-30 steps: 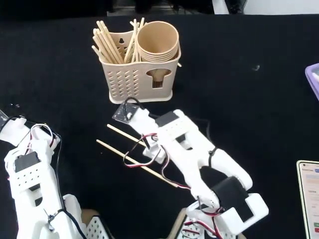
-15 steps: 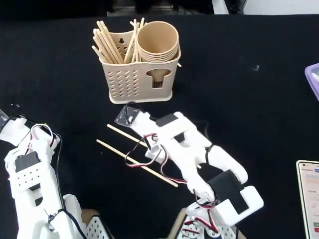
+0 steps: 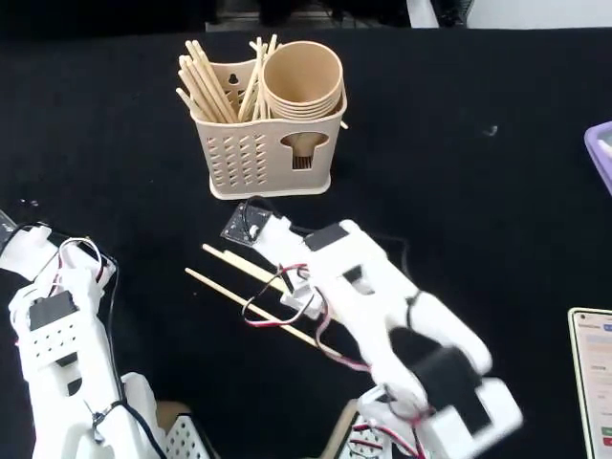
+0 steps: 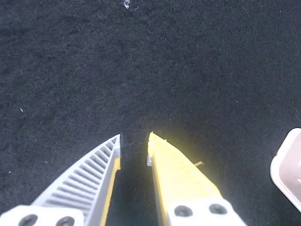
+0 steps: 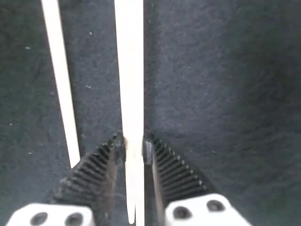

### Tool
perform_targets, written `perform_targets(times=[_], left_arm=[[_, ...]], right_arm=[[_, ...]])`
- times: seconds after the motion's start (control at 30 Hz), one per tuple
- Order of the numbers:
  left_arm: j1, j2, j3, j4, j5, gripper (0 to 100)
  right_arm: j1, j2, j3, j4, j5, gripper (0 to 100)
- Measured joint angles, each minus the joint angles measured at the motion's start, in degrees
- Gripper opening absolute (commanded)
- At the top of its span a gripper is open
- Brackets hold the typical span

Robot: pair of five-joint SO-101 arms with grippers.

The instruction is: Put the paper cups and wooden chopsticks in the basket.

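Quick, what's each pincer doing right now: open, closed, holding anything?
Left pincer: slightly open, empty.
Right pincer: closed on two wooden chopsticks.

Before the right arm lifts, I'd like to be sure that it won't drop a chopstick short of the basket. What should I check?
1. Right tool shut on two chopsticks together, jaws pressing both sides of the pair: ok.
2. Third chopstick lies outside the jaws, apart from the held ones: ok.
3. Grip place along the chopsticks' length, for balance: cannot tell.
4. Basket upright, top open: ok.
5. Room among the standing chopsticks beside the paper cups: cannot tell.
6. Left tool open and empty, away from the lift path: ok.
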Motion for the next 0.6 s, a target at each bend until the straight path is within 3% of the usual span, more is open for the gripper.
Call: perform_targets(times=[0.33, 0.6], left_arm=[[0.00, 0.00, 0.00, 0.00, 0.00, 11], [0.00, 0.00, 0.00, 0.00, 0.00, 11]], right_arm=[[-0.53, -30.77, 1.05, 0.09, -6.68, 1.1], [-10.29, -45.36, -3.60, -8.18, -7.56, 1.1]])
